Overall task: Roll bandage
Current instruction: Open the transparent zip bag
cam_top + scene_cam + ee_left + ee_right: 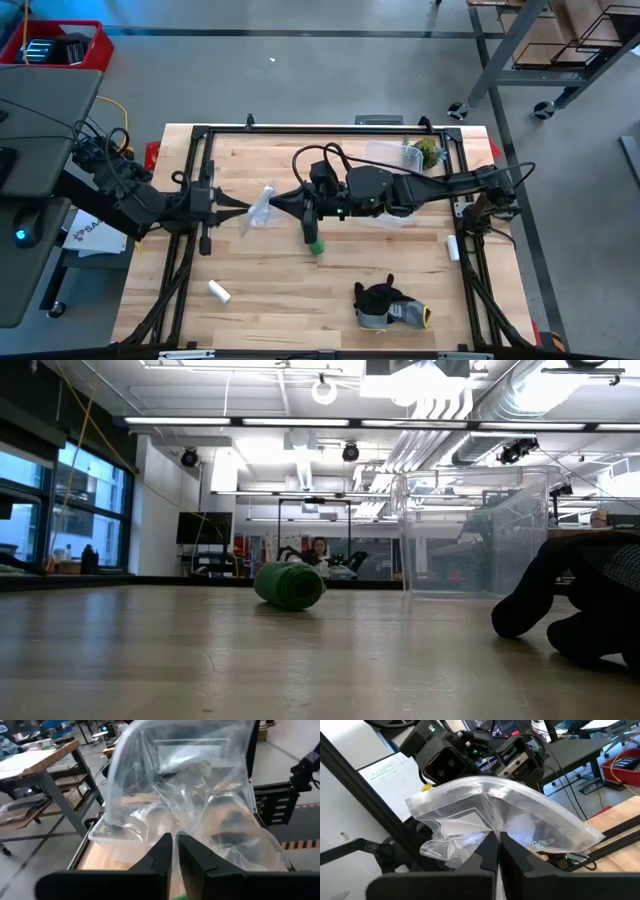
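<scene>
Bench (300,300) of pale wood is seen from above, framed by dark rails. Near its middle a clear plastic bag (260,208) is held up between the two arms. The left gripper (245,208) is reached in from the left edge, the right gripper (275,200) from the right, and the bag's opposite edges are pinched by them. The bandage (314,245), a compact green roll, is found on the bench just beside the right arm, a little toward the near edge. A small white cylinder (219,291) is placed near the near left corner, a dark grey glove (385,305) near the near edge to the right, and a clear container (395,155) toward the far right corner.

At table height, the bandage (290,585) is seen lying on its side on the wood, apart from everything else. The clear container (475,535) is shown behind it to the right, and the glove (580,605) is seen at the right edge of the picture. A person is visible far off in the room.

From the left wrist, the fingers (160,855) are seen clenched on the bag (190,795).

From the right wrist, the fingers (487,852) are likewise seen pressed together on the bag (495,815), with the left arm's wrist beyond it.
</scene>
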You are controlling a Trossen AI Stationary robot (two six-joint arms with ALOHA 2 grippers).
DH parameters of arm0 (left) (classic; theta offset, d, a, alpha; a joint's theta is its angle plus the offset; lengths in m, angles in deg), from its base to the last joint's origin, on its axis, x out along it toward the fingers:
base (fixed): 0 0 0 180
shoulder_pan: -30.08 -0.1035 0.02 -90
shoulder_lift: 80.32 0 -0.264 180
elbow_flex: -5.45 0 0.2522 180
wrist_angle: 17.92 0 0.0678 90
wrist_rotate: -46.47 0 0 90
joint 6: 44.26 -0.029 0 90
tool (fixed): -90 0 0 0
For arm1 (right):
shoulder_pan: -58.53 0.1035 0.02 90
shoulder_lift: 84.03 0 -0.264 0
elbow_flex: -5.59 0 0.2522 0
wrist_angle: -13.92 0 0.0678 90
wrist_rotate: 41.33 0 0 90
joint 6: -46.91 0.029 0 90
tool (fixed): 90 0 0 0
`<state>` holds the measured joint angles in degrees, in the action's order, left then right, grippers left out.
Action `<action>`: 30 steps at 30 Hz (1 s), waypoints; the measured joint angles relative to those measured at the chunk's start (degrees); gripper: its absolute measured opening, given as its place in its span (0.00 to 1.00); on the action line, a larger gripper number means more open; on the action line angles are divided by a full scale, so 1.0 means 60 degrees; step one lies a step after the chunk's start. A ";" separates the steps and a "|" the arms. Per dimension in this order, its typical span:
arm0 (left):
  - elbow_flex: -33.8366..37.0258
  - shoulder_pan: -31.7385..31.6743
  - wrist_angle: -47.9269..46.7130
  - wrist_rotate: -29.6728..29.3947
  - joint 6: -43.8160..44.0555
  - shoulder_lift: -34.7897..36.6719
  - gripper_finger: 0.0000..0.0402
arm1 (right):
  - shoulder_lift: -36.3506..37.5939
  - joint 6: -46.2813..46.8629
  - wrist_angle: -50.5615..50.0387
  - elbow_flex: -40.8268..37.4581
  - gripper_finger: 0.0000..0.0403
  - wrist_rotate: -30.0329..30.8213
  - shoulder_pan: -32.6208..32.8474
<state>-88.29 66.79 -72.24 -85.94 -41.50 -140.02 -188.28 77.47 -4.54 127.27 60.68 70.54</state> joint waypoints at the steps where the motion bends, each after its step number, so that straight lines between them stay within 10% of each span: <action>1: 0.0000 0.0000 0.0007 0.0001 0.0102 0.0017 0.09 | 0.0000 -0.0003 -0.0010 0.0000 0.00 0.0000 0.0000; 14: 0.0000 0.0184 -0.0698 0.0953 0.2912 0.1090 0.51 | 0.0080 -0.0664 -0.0036 0.0000 0.00 -0.0144 -0.0099; 30: 0.0328 -0.0560 0.2169 0.1208 0.1709 0.0483 0.55 | 0.0007 -0.5138 0.0187 -0.0004 0.00 -0.2290 -0.0124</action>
<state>-86.33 63.43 -59.23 -78.69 -31.24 -137.13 -188.23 46.65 -3.42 127.25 46.94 69.80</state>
